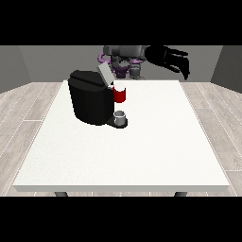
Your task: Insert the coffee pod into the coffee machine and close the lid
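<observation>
Grey walls and a wood floor sit behind the big white tabletop (pixel 142 156). On it stands the black coffee machine (pixel 90 101) with its lid (pixel 105 73) tipped up. I think the white bit above the red part is the coffee pod (pixel 119 85), already in its slot. One hand (pixel 172 59) shows, at the view's right, up in the air, fingers loose and holding nothing. To do it well, reach over and push the lid down gently.

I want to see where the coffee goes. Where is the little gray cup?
In the front view, the gray cup sits at about the table's middle, on the base of the black coffee machine, right below its red part.
</observation>
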Controlling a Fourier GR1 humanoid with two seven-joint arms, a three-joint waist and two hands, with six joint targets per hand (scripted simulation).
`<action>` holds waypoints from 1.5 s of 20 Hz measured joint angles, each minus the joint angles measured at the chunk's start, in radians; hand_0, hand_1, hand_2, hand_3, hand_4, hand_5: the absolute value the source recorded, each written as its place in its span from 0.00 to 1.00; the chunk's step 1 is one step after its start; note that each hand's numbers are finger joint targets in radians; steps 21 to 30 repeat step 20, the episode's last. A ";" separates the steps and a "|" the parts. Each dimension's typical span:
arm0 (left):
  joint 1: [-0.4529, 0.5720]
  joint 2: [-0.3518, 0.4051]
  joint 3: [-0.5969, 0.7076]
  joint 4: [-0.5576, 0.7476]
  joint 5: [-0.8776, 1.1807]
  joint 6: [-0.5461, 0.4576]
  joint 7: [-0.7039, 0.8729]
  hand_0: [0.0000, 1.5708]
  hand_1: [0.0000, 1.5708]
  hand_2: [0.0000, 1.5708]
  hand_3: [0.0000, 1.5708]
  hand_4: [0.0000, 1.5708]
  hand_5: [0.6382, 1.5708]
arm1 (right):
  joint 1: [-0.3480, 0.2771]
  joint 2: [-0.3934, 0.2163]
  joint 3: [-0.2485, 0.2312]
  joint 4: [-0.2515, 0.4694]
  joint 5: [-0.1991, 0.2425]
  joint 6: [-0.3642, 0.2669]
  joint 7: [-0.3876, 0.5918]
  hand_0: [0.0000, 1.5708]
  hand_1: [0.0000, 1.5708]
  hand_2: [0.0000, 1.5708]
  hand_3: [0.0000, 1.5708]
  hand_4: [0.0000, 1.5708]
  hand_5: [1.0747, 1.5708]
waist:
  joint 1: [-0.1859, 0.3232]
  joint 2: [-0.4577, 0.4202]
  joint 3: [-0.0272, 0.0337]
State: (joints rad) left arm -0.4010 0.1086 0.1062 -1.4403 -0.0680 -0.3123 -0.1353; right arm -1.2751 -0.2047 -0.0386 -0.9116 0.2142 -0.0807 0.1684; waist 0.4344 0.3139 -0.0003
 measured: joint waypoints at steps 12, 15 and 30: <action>-0.005 0.009 -0.006 -0.038 0.027 -0.023 0.034 0.00 0.00 0.00 0.00 0.16 1.00 | -0.038 0.028 -0.048 0.103 -0.029 0.008 -0.099 0.00 0.00 0.00 0.00 0.00 1.00 | 0.003 0.006 0.0001; 0.012 0.010 0.001 -0.026 0.028 -0.018 0.033 0.00 0.00 0.00 0.00 0.17 1.00 | -0.002 0.080 -0.029 0.092 -0.035 0.015 -0.150 0.00 0.00 0.00 0.00 0.11 1.00 | -0.035 -0.023 0.0001; 0.065 0.002 0.011 0.004 0.024 0.001 0.030 0.00 0.00 0.00 0.00 0.17 1.00 | 0.094 0.159 0.022 0.061 -0.058 0.027 -0.233 0.00 0.00 0.00 0.00 0.17 1.00 | -0.100 -0.097 0.0001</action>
